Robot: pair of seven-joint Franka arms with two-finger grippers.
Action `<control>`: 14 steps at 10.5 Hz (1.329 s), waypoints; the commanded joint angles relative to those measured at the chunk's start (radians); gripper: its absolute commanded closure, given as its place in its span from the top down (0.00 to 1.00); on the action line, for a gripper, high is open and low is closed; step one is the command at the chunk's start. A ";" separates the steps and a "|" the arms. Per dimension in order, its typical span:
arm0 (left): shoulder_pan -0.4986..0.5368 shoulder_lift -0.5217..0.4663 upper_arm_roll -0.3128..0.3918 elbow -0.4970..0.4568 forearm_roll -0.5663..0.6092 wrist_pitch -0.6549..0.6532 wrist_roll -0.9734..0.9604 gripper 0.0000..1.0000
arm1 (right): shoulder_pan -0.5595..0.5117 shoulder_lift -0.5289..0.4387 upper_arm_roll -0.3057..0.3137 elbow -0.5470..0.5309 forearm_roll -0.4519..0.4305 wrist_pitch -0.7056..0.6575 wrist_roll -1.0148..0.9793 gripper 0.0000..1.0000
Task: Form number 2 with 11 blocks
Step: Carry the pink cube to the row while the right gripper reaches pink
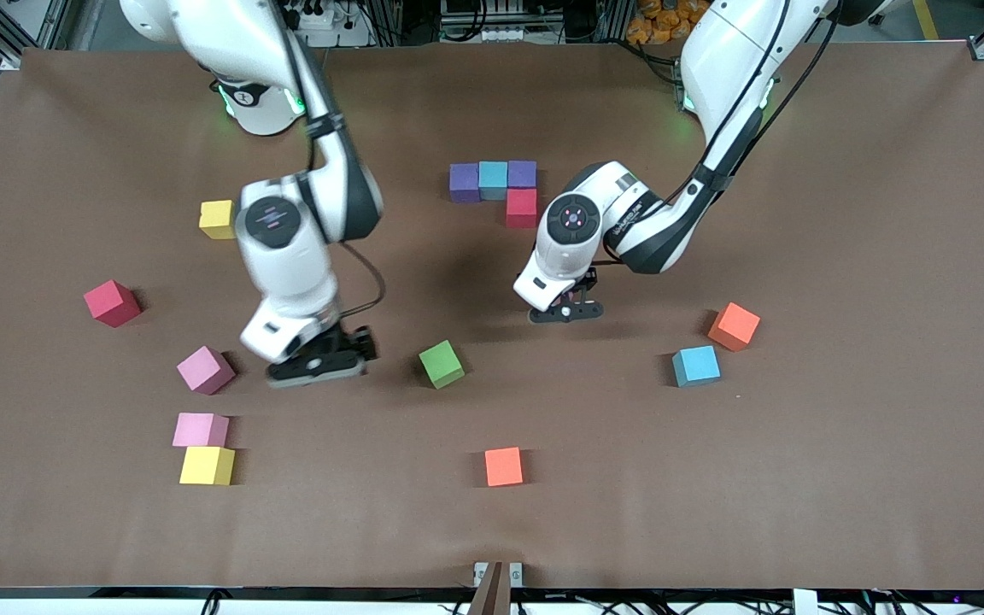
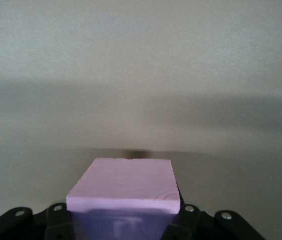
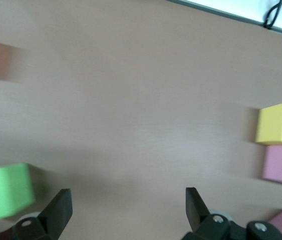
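- Right end effector [image 1: 317, 363]: fingers wide apart and empty, over the worktop [image 1: 842, 213] between a pink block [image 1: 205, 369] and the green block [image 1: 442, 363].
- Loose blocks we count: two yellow [image 1: 217, 219] [image 1: 207, 465], one red [image 1: 112, 302], two pink, one green, two orange [image 1: 503, 466] [image 1: 733, 325], one light blue [image 1: 696, 366].
- Number 2 [image 1: 500, 190]: four touching blocks, purple, light blue, purple, with red nearer the camera, midway along the worktop toward the arms' bases.
- Left end effector [image 1: 567, 312]: clamped on a third pink [image 2: 125, 185], over bare worktop near that red.
- We see a brown matte worktop, with cables and metal framing around it.
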 commanded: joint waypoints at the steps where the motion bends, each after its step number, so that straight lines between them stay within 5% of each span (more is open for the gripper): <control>1: 0.010 -0.077 -0.035 -0.100 0.017 0.049 -0.053 0.40 | -0.095 -0.016 0.018 0.017 0.088 -0.079 -0.282 1.00; 7: 0.002 -0.135 -0.081 -0.157 0.025 0.041 -0.091 0.42 | -0.341 -0.056 0.017 -0.043 0.246 -0.193 -1.028 1.00; 11: 0.002 -0.117 -0.096 -0.155 0.100 0.041 -0.120 0.43 | -0.454 -0.022 0.034 -0.069 0.274 -0.233 -1.106 1.00; 14: -0.018 -0.095 -0.098 -0.149 0.103 0.040 -0.147 0.42 | -0.527 0.019 0.107 -0.071 0.289 -0.234 -1.128 1.00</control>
